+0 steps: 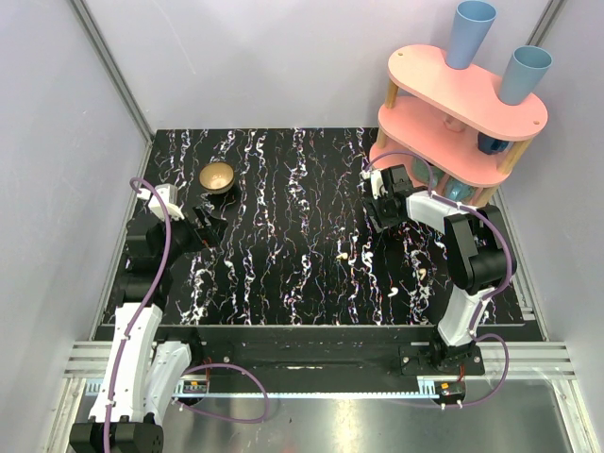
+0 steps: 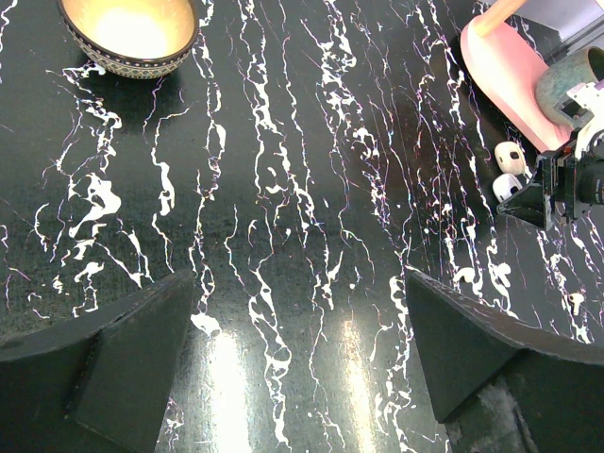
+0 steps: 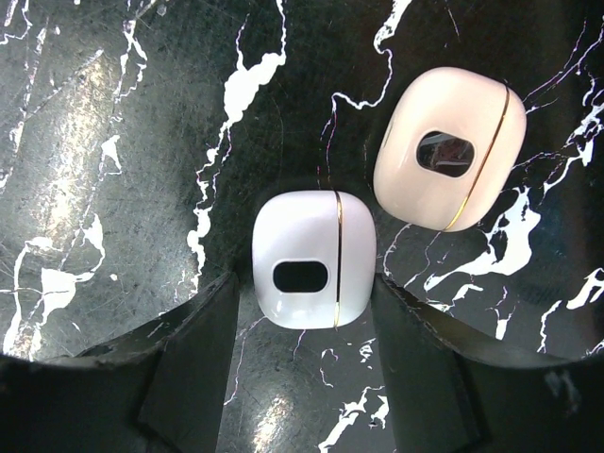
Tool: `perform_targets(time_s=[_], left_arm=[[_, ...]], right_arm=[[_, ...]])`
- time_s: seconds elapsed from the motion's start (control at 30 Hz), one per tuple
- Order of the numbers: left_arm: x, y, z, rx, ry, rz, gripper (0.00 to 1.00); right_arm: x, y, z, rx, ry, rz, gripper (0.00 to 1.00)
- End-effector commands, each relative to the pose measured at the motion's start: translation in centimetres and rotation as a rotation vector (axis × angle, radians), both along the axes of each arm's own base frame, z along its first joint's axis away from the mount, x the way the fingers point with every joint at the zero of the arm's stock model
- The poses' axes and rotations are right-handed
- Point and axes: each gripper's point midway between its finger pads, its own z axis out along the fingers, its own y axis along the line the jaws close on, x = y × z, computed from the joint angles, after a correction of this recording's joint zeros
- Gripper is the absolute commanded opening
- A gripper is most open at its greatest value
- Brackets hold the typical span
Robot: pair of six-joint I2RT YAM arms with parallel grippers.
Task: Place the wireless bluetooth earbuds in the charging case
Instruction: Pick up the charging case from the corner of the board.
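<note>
The right tool (image 3: 307, 283) sits half-closed astride the white charging case (image 3: 313, 260); gripping or not, I cannot tell. That glossy shell could squirt into the cream case (image 3: 453, 151) beside it. The left tool (image 2: 297, 281) gapes wide. The earbuds (image 1: 392, 293) lie lower centre, easily lost among the white streaks of the black surface (image 1: 283, 189). A pink shelf (image 1: 444, 80) stands upper right, against pale walls (image 1: 236, 57).

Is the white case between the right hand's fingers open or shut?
Shut: the white case shows one smooth shell, its gold seam line closed, with no earbud wells visible.
</note>
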Motion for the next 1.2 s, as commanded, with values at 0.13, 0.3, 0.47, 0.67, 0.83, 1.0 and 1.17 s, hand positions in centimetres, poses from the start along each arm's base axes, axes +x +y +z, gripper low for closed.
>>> perform_targets(time_s=[0.13, 0.3, 0.47, 0.67, 0.83, 1.0, 1.17], left_arm=[[0.4, -0.1, 2.2, -0.011, -0.07, -0.005, 0.99], [0.5, 0.0, 2.1, -0.009, -0.066, -0.002, 0.99], [0.5, 0.3, 2.2, -0.005, -0.063, 0.014, 0.99], [0.6, 0.1, 2.7, -0.022, -0.086, 0.0, 0.99], [0.8, -0.9, 3.4, -0.079, -0.108, -0.045, 0.99], [0.6, -1.8, 3.2, -0.112, -0.104, -0.111, 0.99], [0.4, -3.7, 2.6, -0.179, -0.076, -0.234, 0.99]], right_arm=[[0.5, 0.2, 1.1, 0.017, -0.013, 0.002, 0.61], [0.8, 0.1, 0.8, 0.016, -0.021, -0.012, 0.56], [1.2, 0.3, 1.1, 0.032, -0.039, -0.018, 0.47], [1.4, 0.9, 1.8, 0.067, -0.055, -0.022, 0.35], [1.4, 2.2, 4.1, 0.153, -0.087, -0.022, 0.21], [0.9, 4.7, 8.0, 0.298, -0.135, 0.009, 0.12], [-0.9, 7.5, 11.5, 0.347, -0.211, 0.104, 0.11]])
